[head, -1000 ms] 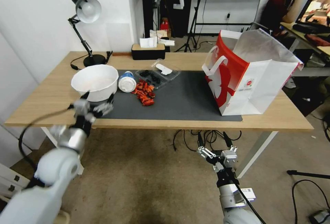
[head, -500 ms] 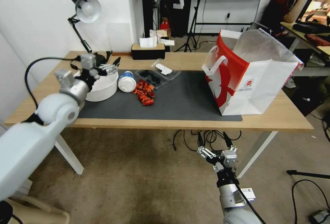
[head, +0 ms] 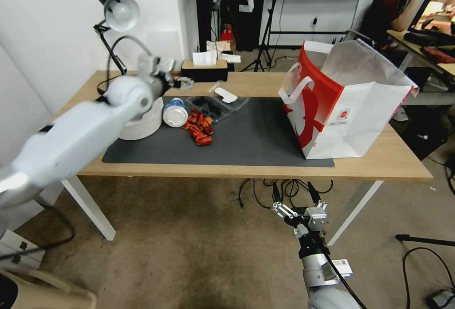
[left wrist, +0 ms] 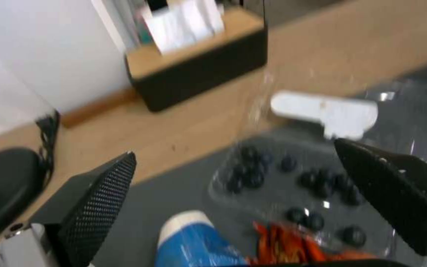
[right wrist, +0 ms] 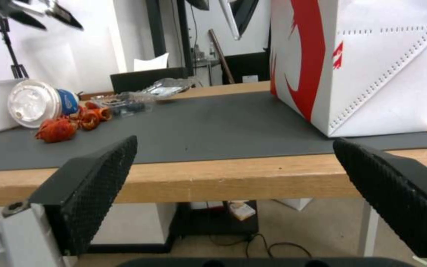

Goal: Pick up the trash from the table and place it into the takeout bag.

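The left end effector [head: 182,81], jaws wide apart and empty, hangs over the far left of the bench [head: 265,169], above the clear tray [left wrist: 322,155], blue cup [head: 174,111] and red crayfish shells [head: 199,129]. The right end effector [head: 296,204] waits below the near edge, open, empty. The takeout bag [head: 341,110] stands right; its red logo is unreadable.

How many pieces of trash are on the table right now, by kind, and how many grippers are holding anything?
White bowl: 1
Blue cup with white lid: 1
Clear tray with dark bits inside: 1
Pile of red crayfish shells: 1
Total trash kinds on the table: 4
Grippers holding something: 0; left gripper and right gripper are both open.
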Tool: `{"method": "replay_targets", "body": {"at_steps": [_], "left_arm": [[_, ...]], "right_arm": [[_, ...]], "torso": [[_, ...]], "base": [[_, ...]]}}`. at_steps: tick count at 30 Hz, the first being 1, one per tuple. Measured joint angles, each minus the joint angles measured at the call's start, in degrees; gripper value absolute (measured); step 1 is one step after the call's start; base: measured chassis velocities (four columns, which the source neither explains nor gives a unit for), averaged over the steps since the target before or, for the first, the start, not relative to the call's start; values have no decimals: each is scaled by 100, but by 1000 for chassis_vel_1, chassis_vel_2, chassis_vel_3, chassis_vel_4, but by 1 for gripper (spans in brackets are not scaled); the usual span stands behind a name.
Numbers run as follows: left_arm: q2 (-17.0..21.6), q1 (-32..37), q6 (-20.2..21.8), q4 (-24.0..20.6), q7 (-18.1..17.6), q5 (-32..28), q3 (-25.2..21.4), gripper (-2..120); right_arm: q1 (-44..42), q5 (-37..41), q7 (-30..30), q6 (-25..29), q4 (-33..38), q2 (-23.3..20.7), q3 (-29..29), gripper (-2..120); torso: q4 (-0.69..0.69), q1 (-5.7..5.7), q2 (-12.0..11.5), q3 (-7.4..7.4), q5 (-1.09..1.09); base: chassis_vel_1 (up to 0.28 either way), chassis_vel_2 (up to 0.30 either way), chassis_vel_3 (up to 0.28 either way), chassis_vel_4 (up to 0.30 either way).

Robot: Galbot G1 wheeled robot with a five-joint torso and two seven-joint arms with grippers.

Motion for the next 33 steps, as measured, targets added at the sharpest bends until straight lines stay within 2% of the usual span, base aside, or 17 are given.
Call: {"method": "replay_targets", "body": {"at_steps": [1,3,5,7,9,14,17,18,21,23,25,33], "left_arm": [[-108,-83,191,169,-1,-36,63,100],[-139,-105,246,225,-1,-46,76,100],[-372,-190,450,655,-45,-179,116,100],[-408,-199,465,722,-61,-201,118,100],[-609,-209,474,1117,-115,-243,74,100],[-768,-210,470,1465,-190,-244,69,100],[-909,-250,458,1777,-513,-369,77,100],[-909,-250,458,1777,-513,-369,77,100],[-956,-307,444,1902,-1008,-897,139,100],[-957,-313,442,1902,-1067,-974,143,100],[-965,-335,432,1898,-1464,-1456,156,100],[-930,-230,417,1829,-1781,-1955,148,100]], "right_arm": [[0,0,0,0,0,0,0,100],[-1,0,0,0,0,0,0,100],[0,0,0,0,0,0,0,100],[0,0,0,0,0,0,0,100],[-1,0,0,0,0,0,0,100],[0,0,0,0,0,0,0,100],[0,0,0,0,0,0,0,100],[0,0,0,0,0,0,0,100],[0,0,0,0,0,0,0,100],[0,0,0,0,0,0,0,100],[0,0,0,0,0,0,0,100],[0,0,0,0,0,0,0,100]], "torso": [[0,0,0,0,-2],[0,0,0,0,-3],[3,0,0,0,-3],[3,0,0,0,-3],[2,0,0,0,-3],[1,0,0,0,-3],[1,0,1,-1,-4],[1,0,1,-1,-4],[2,0,1,0,-4],[2,0,1,-1,-4],[2,-1,1,-1,-2],[1,-1,1,-2,-2]], "base": [[0,0,0,0],[0,0,0,0],[0,0,0,0],[0,0,0,0],[0,0,0,0],[0,0,0,0],[0,0,0,0],[0,0,0,0],[0,0,0,0],[0,0,0,0],[0,0,0,0],[0,0,0,0]]}}
